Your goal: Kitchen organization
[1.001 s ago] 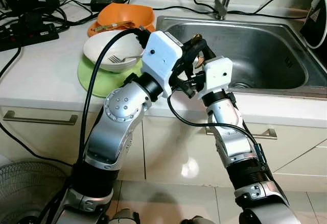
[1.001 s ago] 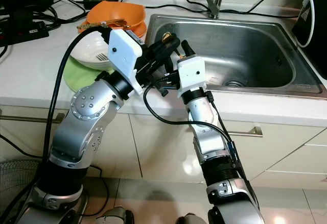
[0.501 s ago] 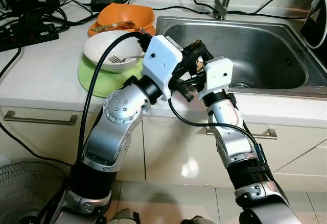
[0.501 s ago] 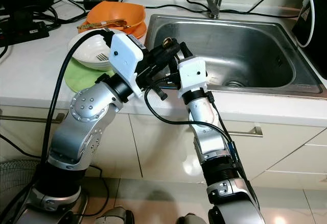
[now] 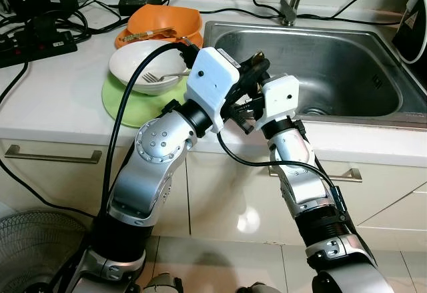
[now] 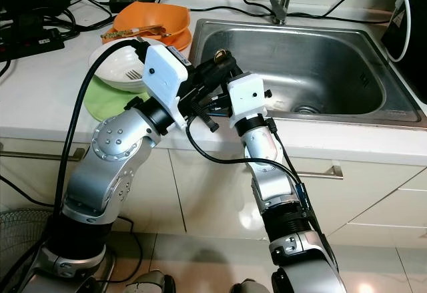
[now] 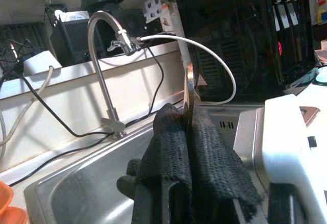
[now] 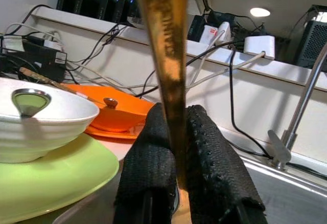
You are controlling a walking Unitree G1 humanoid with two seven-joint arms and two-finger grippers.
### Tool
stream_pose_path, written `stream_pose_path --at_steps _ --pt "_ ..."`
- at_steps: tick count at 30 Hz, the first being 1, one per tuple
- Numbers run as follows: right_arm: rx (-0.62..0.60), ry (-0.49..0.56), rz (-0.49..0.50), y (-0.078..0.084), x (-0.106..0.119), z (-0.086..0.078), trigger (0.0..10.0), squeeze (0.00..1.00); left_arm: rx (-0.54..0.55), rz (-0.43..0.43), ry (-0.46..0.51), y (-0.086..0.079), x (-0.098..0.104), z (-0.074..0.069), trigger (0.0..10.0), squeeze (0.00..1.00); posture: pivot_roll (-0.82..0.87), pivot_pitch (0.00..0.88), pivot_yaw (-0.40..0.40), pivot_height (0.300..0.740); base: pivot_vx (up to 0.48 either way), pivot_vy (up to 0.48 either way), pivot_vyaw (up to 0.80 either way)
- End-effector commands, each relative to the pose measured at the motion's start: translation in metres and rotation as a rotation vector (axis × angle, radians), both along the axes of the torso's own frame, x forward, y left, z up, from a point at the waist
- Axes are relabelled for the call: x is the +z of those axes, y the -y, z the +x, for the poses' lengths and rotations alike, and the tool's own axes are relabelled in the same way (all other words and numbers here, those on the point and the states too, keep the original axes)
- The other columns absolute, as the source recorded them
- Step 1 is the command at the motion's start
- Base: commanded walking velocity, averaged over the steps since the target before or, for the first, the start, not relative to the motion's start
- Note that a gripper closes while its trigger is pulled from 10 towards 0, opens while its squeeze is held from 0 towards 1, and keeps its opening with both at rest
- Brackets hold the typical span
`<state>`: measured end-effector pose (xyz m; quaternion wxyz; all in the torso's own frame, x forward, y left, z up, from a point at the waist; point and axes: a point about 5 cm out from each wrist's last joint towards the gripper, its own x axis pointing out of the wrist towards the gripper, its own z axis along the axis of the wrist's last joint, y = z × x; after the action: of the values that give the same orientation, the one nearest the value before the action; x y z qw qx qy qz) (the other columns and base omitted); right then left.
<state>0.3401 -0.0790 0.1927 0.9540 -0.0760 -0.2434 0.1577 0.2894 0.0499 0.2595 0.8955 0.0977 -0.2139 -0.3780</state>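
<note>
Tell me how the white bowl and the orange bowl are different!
The white bowl is white and round and sits on a green plate; the orange bowl is orange, with a less even rim, and sits farther back on an orange plate. The white bowl holds a fork; the orange bowl has a long utensil resting across its front. Both sit on the counter, left of the sink.

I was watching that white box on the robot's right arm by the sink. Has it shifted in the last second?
Yes. The right gripper has edged slightly toward the robot's left, away from the sink drain, closing on the left gripper.
</note>
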Motion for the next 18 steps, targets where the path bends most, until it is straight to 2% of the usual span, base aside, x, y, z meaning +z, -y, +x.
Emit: stream_pose_path --at_steps 1,9,18 --pt "-0.033 0.009 0.043 0.0081 0.0065 0.0042 0.0 0.0 -0.003 0.006 -0.005 0.0002 -0.0025 -0.0022 10.0 1.0 0.06 0.051 -0.007 0.718 0.0 0.0 0.0" --pt "-0.037 0.012 0.042 0.0089 0.008 0.0052 0.0 0.0 -0.006 -0.002 -0.028 0.0 -0.0061 -0.003 10.0 1.0 0.06 0.055 -0.009 0.718 0.0 0.0 0.0" --pt "-0.065 0.001 0.042 0.0174 0.0101 0.0102 0.0 0.0 0.042 -0.069 -0.029 -0.0079 0.0007 -0.0008 10.0 1.0 0.06 0.069 -0.019 0.718 0.0 0.0 0.0"
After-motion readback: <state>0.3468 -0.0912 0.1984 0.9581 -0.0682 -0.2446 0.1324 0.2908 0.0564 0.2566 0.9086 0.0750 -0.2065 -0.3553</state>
